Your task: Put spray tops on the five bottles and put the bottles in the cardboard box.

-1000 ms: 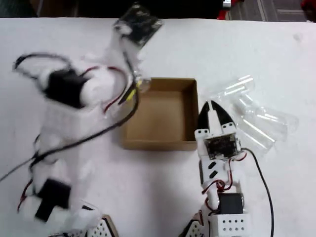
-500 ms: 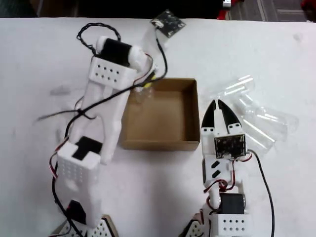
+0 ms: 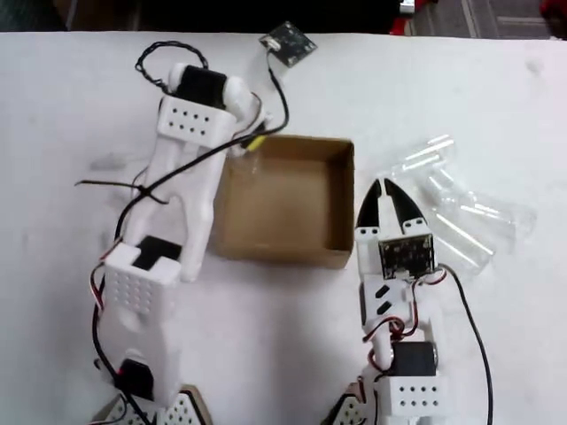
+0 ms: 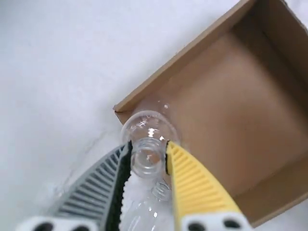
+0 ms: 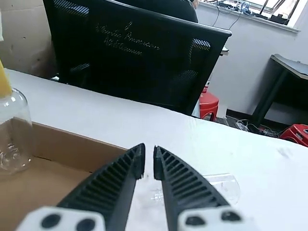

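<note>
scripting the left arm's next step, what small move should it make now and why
Probably lower the bottle a little, onto the floor of the box, before letting go. The left gripper is shut on its neck, holding it upright just inside a corner. One caution: the neck looks open, with no spray top.
</note>
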